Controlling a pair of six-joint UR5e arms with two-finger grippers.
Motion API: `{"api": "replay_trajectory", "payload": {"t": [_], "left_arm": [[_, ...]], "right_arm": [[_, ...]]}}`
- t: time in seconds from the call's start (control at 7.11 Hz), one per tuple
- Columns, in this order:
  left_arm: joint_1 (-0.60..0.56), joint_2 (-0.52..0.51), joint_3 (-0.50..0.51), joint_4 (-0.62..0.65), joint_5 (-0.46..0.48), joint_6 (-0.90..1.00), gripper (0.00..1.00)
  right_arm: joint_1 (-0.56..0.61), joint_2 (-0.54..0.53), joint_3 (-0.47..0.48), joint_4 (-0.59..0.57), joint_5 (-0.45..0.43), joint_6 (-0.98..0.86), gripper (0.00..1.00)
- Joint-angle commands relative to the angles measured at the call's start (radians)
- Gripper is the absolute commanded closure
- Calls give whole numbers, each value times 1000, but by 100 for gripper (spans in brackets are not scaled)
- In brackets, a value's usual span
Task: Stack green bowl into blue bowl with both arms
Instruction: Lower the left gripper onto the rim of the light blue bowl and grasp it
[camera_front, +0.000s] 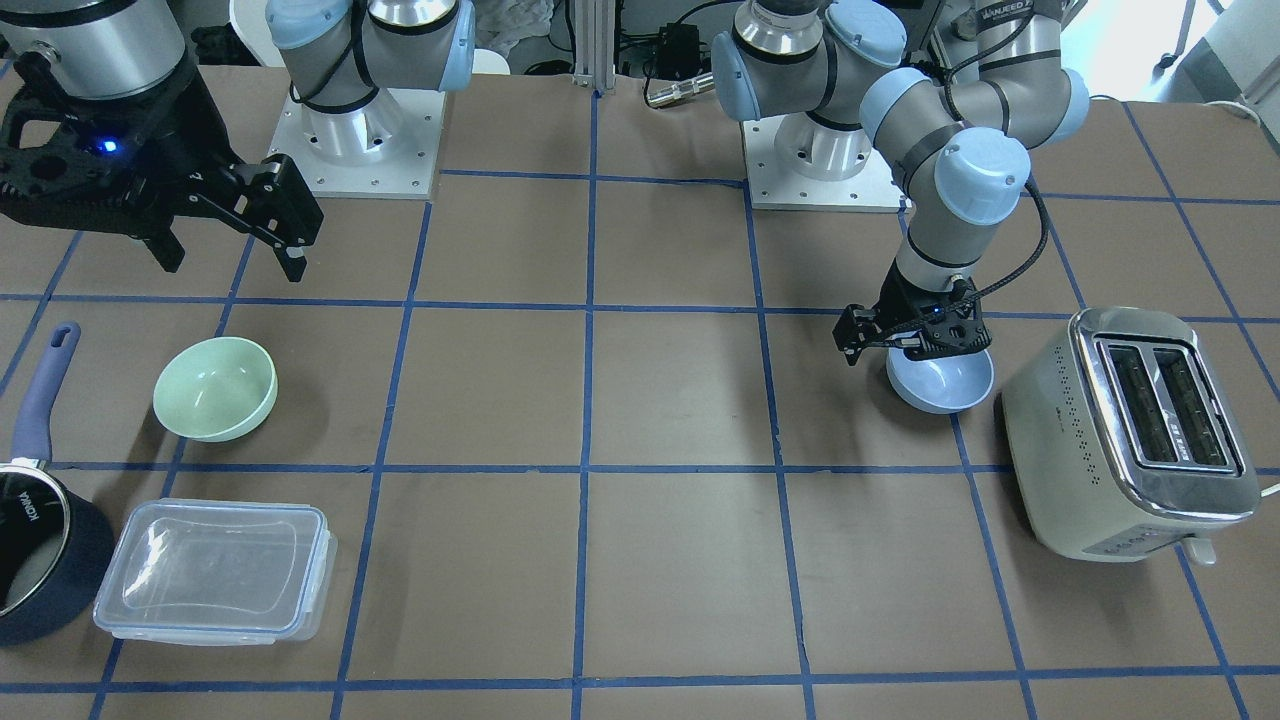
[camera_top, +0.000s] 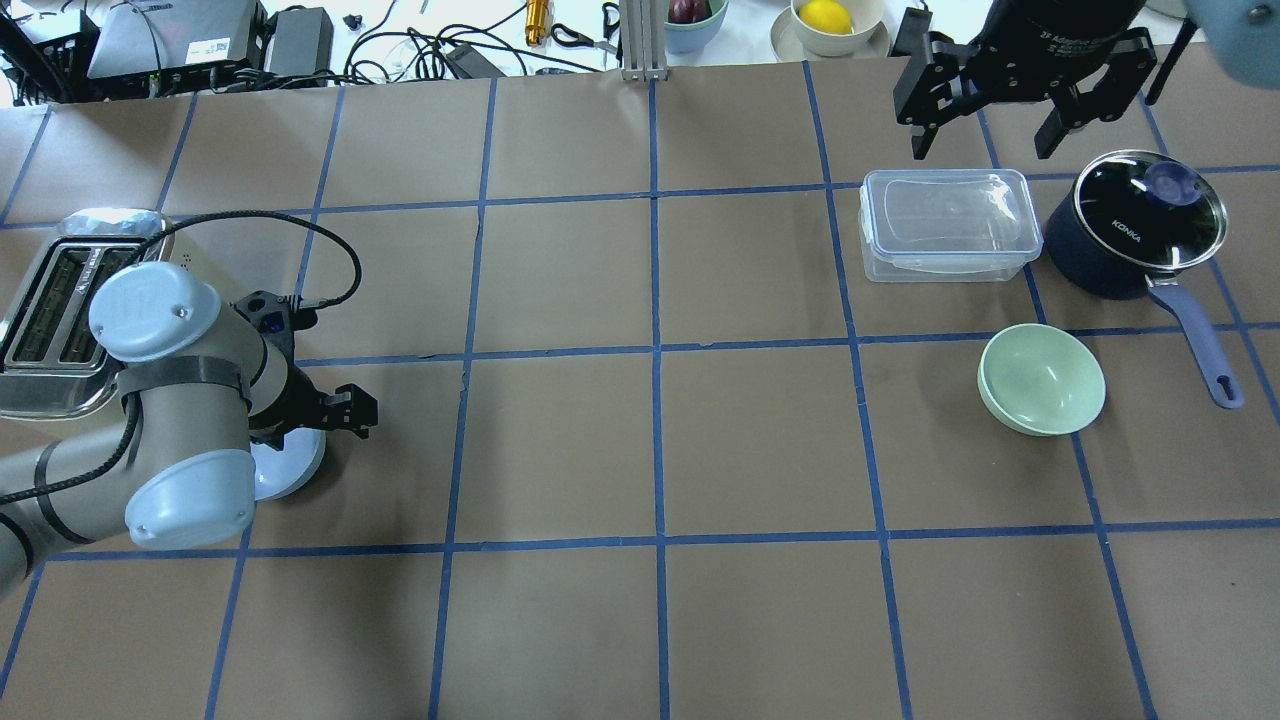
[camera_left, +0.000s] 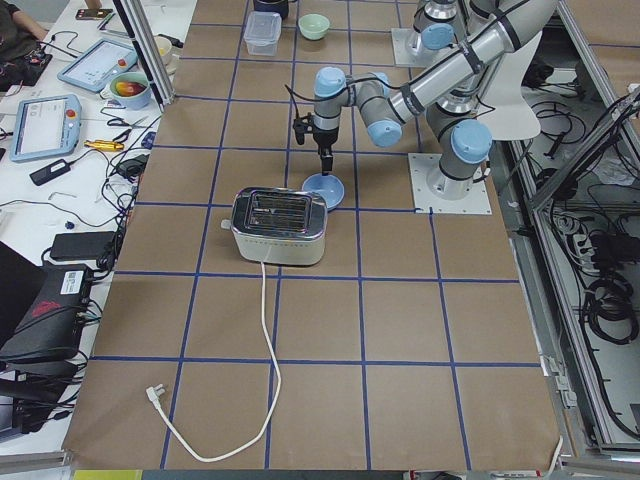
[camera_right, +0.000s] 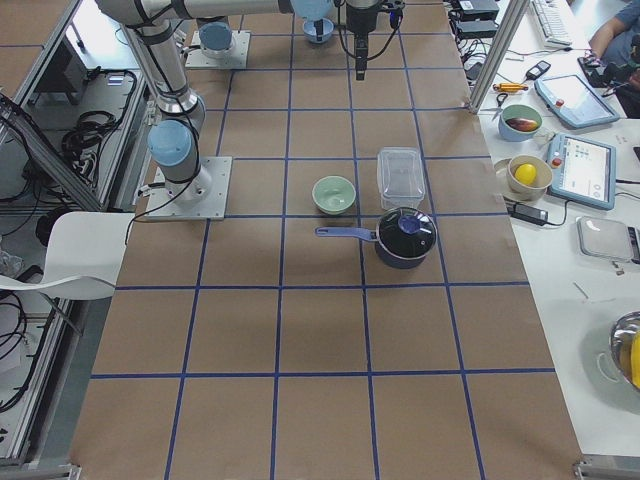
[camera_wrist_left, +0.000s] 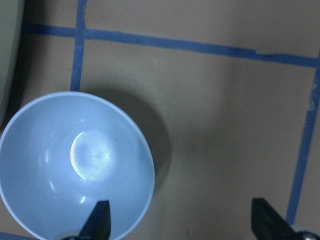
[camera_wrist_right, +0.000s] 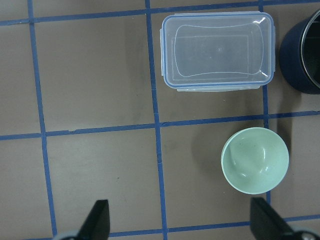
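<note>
The pale blue bowl (camera_front: 940, 385) stands upright on the table beside the toaster. My left gripper (camera_front: 912, 345) is low over it and open. In the left wrist view (camera_wrist_left: 185, 222) one fingertip (camera_wrist_left: 100, 220) is over the inside of the blue bowl (camera_wrist_left: 75, 165) and the other is outside the rim, over the table. The mint-green bowl (camera_front: 215, 388) stands upright and alone on the other side of the table (camera_top: 1042, 380). My right gripper (camera_top: 985, 140) is open, empty and high up, beyond the lidded box. It sees the green bowl (camera_wrist_right: 255, 160) far below.
A cream toaster (camera_front: 1130, 430) stands close to the blue bowl. A clear lidded plastic box (camera_top: 948, 225) and a dark pot with a glass lid (camera_top: 1140, 225) sit near the green bowl, and the pot's handle (camera_top: 1200, 345) points past it.
</note>
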Motion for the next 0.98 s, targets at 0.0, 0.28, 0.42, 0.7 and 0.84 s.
{"api": "replay_trajectory", "payload": {"t": [0.0, 0.28, 0.42, 0.7, 0.84], "left_arm": [[33, -52, -32, 59, 0, 38, 89], [23, -27, -30, 60, 5, 24, 100], [-8, -11, -38, 59, 22, -16, 100], [-154, 17, -5, 36, 26, -200, 100], [-307, -7, 46, 27, 14, -407, 100]], "right_arm": [[-1, 0, 2, 1, -1, -1, 0], [-6, 2, 2, 1, -1, -1, 0], [-7, 3, 0, 1, -1, -1, 0], [-32, -1, 3, 42, -25, -6, 0], [-64, -3, 2, 58, -25, -6, 0]]}}
